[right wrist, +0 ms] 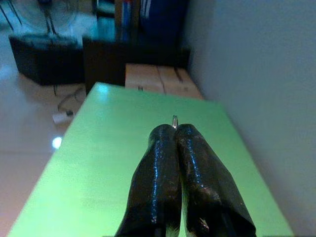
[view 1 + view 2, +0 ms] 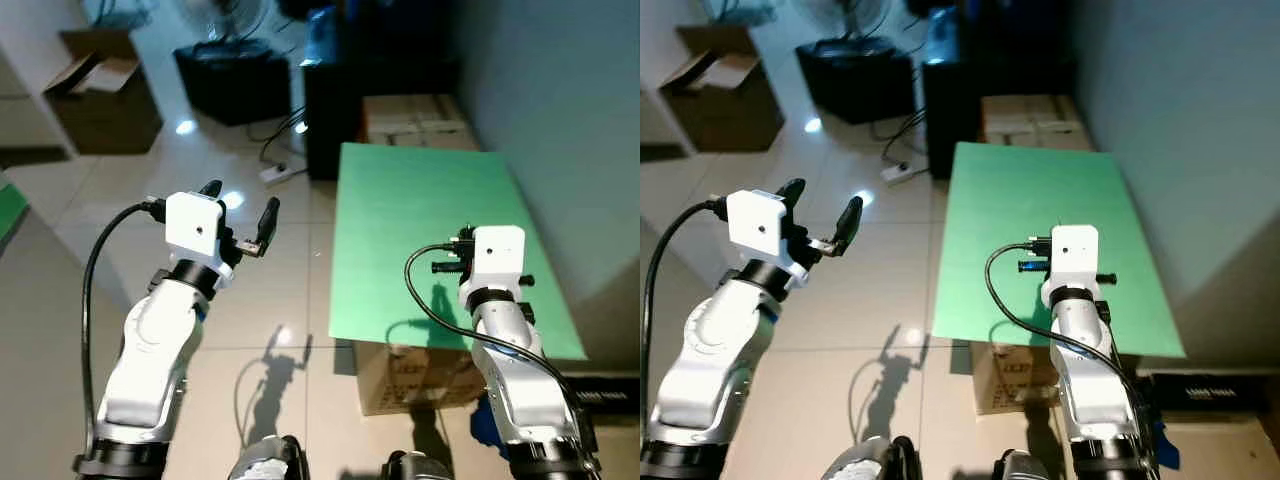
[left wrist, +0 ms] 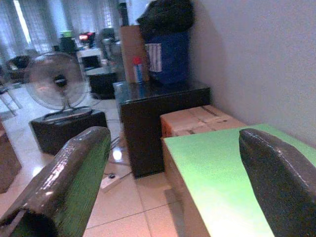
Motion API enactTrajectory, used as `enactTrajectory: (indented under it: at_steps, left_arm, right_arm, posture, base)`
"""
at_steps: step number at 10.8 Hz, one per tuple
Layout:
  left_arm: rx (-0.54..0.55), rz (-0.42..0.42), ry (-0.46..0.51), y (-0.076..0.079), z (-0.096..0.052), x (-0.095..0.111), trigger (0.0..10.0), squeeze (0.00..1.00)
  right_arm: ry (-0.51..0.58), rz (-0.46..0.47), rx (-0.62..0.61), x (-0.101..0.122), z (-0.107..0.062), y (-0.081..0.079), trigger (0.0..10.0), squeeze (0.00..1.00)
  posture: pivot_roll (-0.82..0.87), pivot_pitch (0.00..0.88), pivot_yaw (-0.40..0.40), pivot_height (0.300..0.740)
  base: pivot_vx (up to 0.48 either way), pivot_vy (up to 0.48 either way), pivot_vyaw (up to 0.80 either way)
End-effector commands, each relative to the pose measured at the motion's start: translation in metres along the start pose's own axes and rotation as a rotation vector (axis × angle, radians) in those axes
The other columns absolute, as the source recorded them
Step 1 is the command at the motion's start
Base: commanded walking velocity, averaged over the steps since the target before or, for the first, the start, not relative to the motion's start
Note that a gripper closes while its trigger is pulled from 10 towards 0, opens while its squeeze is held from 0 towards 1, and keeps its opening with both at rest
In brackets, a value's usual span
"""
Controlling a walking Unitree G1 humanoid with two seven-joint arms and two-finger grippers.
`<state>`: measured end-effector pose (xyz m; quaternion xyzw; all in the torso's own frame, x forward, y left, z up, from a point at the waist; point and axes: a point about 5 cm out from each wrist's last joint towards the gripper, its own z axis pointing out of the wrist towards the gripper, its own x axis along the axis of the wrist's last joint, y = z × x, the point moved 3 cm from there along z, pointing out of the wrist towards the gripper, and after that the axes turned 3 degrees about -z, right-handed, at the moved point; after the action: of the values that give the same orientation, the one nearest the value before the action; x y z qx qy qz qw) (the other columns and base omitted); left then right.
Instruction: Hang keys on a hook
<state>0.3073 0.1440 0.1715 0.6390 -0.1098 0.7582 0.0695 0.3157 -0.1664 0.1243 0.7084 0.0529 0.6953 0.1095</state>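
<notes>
Room: tiled floor (image 2: 270, 300), grey wall (image 2: 560, 90) on the robot's right; a green desk (image 2: 420, 200) stands against that wall, with cardboard boxes (image 2: 410, 120) and a dark cabinet (image 2: 330, 110) behind it.
Head views, left arm: left end effector (image 2: 240, 212) raised over the floor, beside the desk; fingers apart, nothing between them. It appears to be on standby.
Head views, right arm: right end effector (image 2: 1032, 255) held above the desk, pointing along the surface; its fingers are too small here to read.
Left wrist view: two spread fingers (image 3: 74, 168) frame a fan (image 3: 52, 81), the cabinet and the desk edge.
Right wrist view: fingers (image 1: 163, 173) pressed together over the desk; a small metal loop (image 1: 174, 120) juts from the tips, probably the ring of the keys, pinched so that it can be carried to a hook.
Keys: seemingly in the right end effector; the rest is hidden.
Hook: none made out in these views.
Stage: judged early, carrying toward the wall.
</notes>
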Motion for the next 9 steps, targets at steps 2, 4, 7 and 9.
enactTrajectory:
  at_steps: [2,4,7,9]
  left_arm:
    - [0.046,0.030,-0.029,0.000,-0.001,-0.007,10.0,0.00]
    - [0.060,0.090,-0.017,0.000,-0.001,-0.008,10.0,0.00]
    - [0.082,0.112,0.004,-0.002,-0.003,-0.003,10.0,0.00]
    - [0.073,0.164,0.031,-0.003,-0.004,0.004,10.0,0.00]
  right_arm:
    - [0.053,0.023,0.033,0.022,-0.003,-0.005,10.0,0.00]
    - [0.124,0.068,0.091,0.045,-0.005,-0.015,10.0,0.00]
    - [0.155,0.080,0.125,0.057,-0.008,-0.022,10.0,0.00]
    - [0.156,0.073,0.148,0.060,-0.010,-0.026,10.0,0.00]
  posture:
    - [-0.04,0.000,0.054,0.740]
    - [-0.04,0.000,0.049,0.740]
    - [-0.04,0.000,0.047,0.740]
    - [-0.03,0.000,0.043,0.740]
  base:
    - [0.000,0.000,0.00]
    - [0.000,0.000,0.00]
    - [0.000,0.000,0.00]
    - [0.000,0.000,0.00]
